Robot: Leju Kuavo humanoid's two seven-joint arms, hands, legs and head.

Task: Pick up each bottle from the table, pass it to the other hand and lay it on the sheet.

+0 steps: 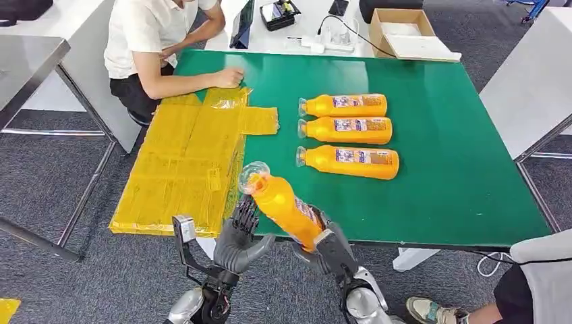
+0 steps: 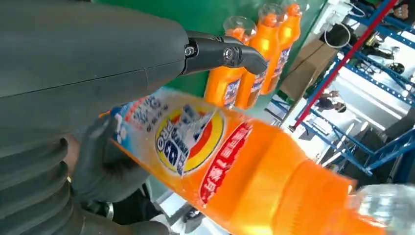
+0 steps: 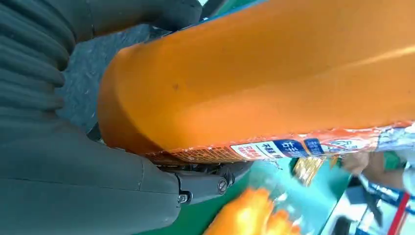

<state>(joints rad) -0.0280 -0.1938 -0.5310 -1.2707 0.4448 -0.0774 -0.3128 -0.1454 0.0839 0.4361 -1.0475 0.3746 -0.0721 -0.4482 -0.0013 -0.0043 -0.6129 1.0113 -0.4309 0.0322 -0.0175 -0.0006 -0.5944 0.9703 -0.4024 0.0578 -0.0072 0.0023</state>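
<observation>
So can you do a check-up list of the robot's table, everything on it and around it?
Surface: green table top.
Job's things: one orange plastic bottle held up at the near edge; three more orange bottles lying side by side; yellow plastic sheet on the table's left end.
Clutter: nothing seen on the green top.
Hands: right hand grips the held bottle's base; left hand beside it, fingers apart.
Cables: white cable on the white desk behind.
Surroundings: seated person touching the sheet; cardboard box; grey carpet.

Head view looks down; both close wrist views share the bottle [image 2: 235, 166].
</observation>
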